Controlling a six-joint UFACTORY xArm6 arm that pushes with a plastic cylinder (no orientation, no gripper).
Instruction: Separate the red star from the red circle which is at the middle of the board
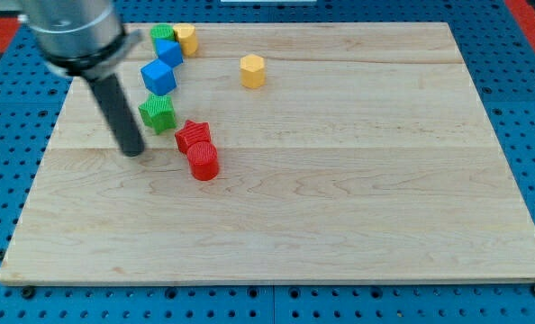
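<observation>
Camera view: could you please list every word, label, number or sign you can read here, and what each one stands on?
None: no readable text on the wooden board, the red star, the red circle, the other blocks, the blue pegboard or my tip.

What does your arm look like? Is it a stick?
Pretty much! It ends in a straight, dark, round rod, almost black and smooth. At the view's top it plugs into a fatter grey metal cylinder with a dark band round it. I see no cables, stickers or writing. My tip sits on the wooden board, to the view's left of the red star and red circle.
</observation>
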